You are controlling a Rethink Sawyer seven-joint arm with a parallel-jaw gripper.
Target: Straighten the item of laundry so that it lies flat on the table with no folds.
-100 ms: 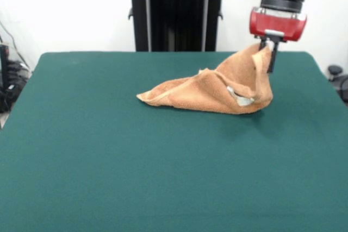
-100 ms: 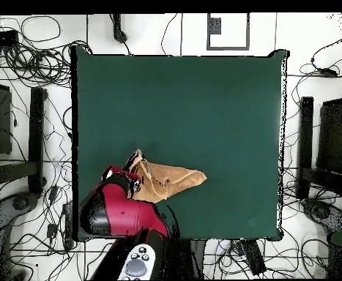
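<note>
Large rectangular table topped in dark green felt-like cloth [image 1: 109,177], far wider than anything on it; the top reads smooth and matte, likely enough drag to hold cloth that is pulled across it. Red and black robot arm [image 2: 119,212] comes next in size, reaching over the table's edge nearest its pedestal. Light orange-tan terry hand towel [image 1: 209,93], the item of laundry, sits on the table toward that same edge, off to one side of the table's middle, bunched and folded over itself. One end tapers to a low point lying on the cloth top; the other end rises in a peak to the dark-fingered gripper [image 1: 268,52], which is clamped on the raised corner of the towel. Judgement: the corner is lifted so the folds can fall open under the towel's own weight, the low end acting as anchor on the table. A small pale patch [image 1: 242,97], possibly a label, shows inside the fold below the peak. Towel is clearly not flat yet; task looks early to midway. Around the table: white floor, tangled black cables [image 2: 34,44], dark stands on either side.
</note>
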